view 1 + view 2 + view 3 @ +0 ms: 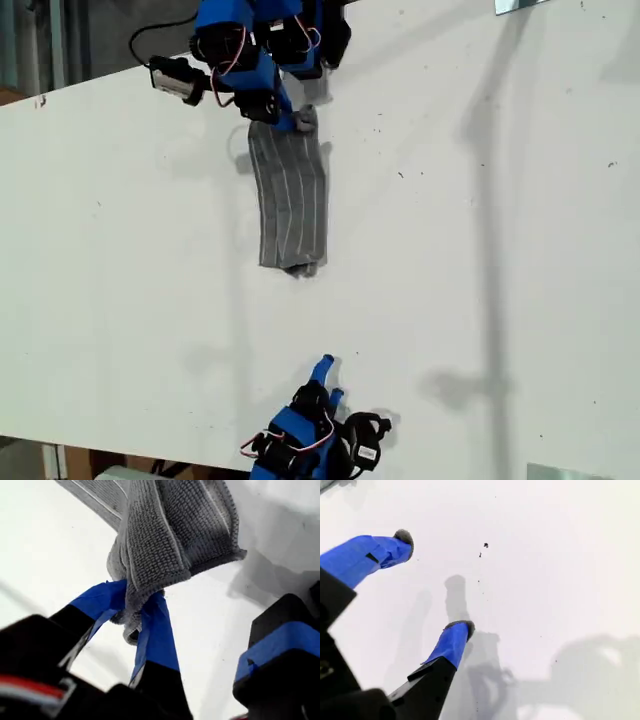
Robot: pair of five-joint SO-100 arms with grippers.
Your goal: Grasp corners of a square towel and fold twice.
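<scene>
On the white table (480, 300), the square towel (291, 205) lies folded into a narrow strip toward 12 o'clock in the exterior view. My first gripper (134, 614) pinches its bunched corners (131, 625); my second gripper (434, 582), at 6 o'clock, hangs spread apart.

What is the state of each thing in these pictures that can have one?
square towel: folded into a narrow strip, one end pinched and lifted.
my first claw: shut on the towel's end.
my second claw: open, empty, over the bare table.
</scene>
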